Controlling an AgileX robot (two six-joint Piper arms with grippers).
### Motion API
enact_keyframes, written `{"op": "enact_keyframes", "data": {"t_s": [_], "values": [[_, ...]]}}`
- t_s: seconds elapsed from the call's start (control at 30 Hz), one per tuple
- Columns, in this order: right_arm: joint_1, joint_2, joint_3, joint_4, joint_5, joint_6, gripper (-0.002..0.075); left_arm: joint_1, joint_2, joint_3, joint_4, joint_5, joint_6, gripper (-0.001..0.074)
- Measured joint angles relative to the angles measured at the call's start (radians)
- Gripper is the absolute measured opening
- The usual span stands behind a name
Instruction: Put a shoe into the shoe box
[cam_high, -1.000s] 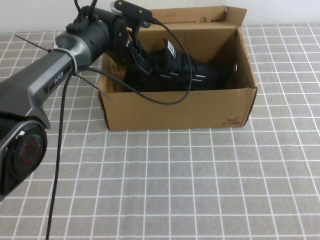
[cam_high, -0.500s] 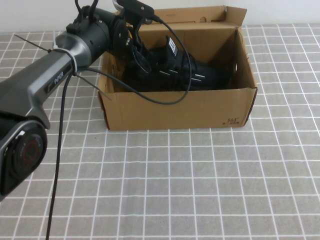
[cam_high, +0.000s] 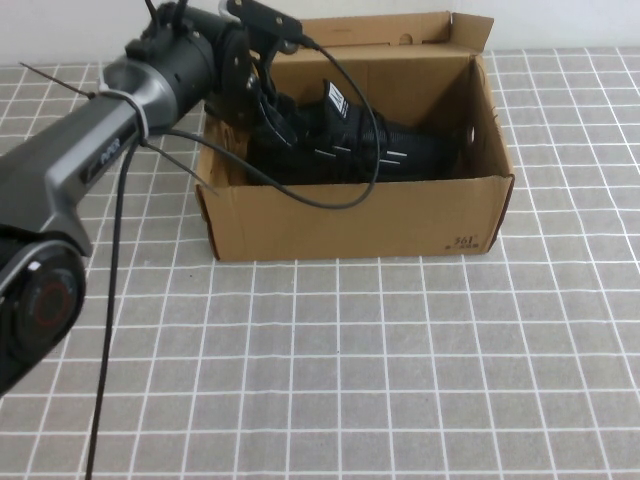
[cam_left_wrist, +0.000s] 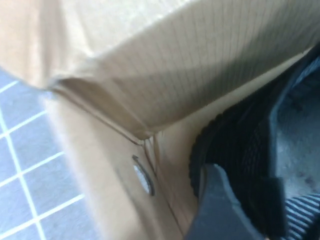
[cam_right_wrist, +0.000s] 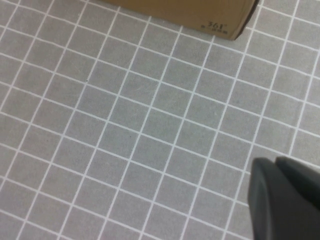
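Observation:
The black knit shoe (cam_high: 375, 145) lies inside the brown cardboard shoe box (cam_high: 360, 215), toe toward the right wall, white tongue label up. My left gripper (cam_high: 268, 112) reaches into the box's left end and is opening at the shoe's heel. In the left wrist view a finger is beside the heel collar of the shoe (cam_left_wrist: 240, 145) close to the box's inner wall (cam_left_wrist: 175, 75). My right gripper (cam_right_wrist: 281, 167) is shut and empty, hovering over the tiles in front of the box's printed corner (cam_right_wrist: 200, 12); it is out of the high view.
The box stands at the back of a grey tiled surface (cam_high: 350, 370) with its back flap (cam_high: 400, 28) upright. A black cable (cam_high: 330, 195) from the left arm hangs over the box's front wall. Open tiles lie in front of and beside the box.
My left arm has drawn slightly back and up at the box's left end, and the shoe's heel and tongue have shifted a little with it.

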Motion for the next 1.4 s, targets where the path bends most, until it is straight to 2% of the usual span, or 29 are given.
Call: {"op": "enact_keyframes", "data": {"t_s": [0.33, 0.4, 0.5, 0.57, 0.67, 0.9, 1.1, 1.4], "values": [[0.000, 0.000, 0.000, 0.000, -0.003, -0.002, -0.0016, 0.000, -0.190, 0.000, 0.000, 0.112, -0.034, 0.0371], [0.000, 0.000, 0.000, 0.000, -0.003, -0.002, -0.0016, 0.000, -0.227, 0.000, 0.000, 0.140, -0.034, 0.0320], [0.000, 0.000, 0.000, 0.000, -0.003, -0.002, -0.0016, 0.000, -0.274, 0.000, 0.000, 0.172, -0.034, 0.0142], [0.000, -0.002, 0.000, 0.000, -0.003, 0.005, -0.0016, 0.000, -0.303, 0.000, 0.000, 0.193, -0.019, 0.0060], [0.000, -0.018, 0.000, 0.000, -0.003, 0.011, -0.0016, 0.000, -0.342, 0.000, 0.000, 0.234, -0.007, 0.0017], [0.000, -0.100, 0.000, 0.002, 0.047, 0.014, -0.0016, 0.000, -0.494, 0.060, -0.107, 0.203, 0.059, 0.0000], [0.000, -0.289, 0.028, 0.039, 0.056, 0.005, -0.0016, 0.000, -0.784, 0.311, -0.190, 0.076, 0.070, -0.0001], [0.000, -0.606, 0.197, 0.065, 0.073, -0.008, -0.0016, 0.000, -1.403, 1.038, -0.241, -0.349, 0.070, -0.0001]]}}
